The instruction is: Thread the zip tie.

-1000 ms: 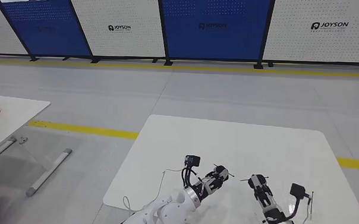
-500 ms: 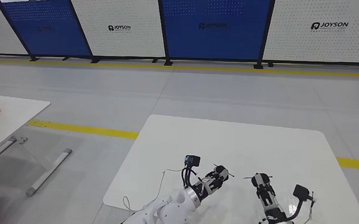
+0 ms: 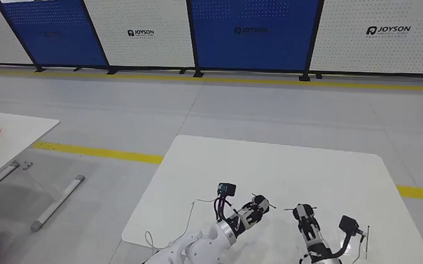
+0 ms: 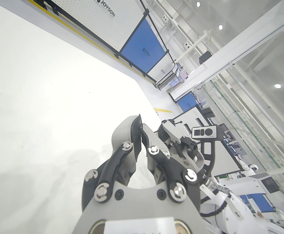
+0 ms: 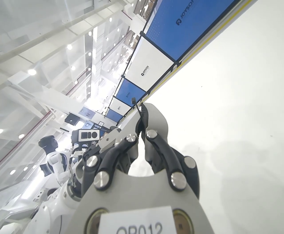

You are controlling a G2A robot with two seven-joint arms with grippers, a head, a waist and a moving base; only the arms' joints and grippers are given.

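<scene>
Zip tie [image 5: 134, 101] is pinched in my right gripper [image 5: 142, 119], its head poking past the fingertips, over the near edge of the white table [image 3: 280, 162]. Just beside it, my left gripper [image 4: 141, 127] has its fingers pressed together; they grip a zip tie too.

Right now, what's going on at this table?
A two-armed robot is at work over a white rectangular table. The right gripper is shut on a thin black plastic zip tie, and the tie's head sticks out free beyond the gripper. The left gripper hangs beside it, a little apart, also shut. It pinches a thin black zip tie too. No threaded loop is visible yet.
</scene>
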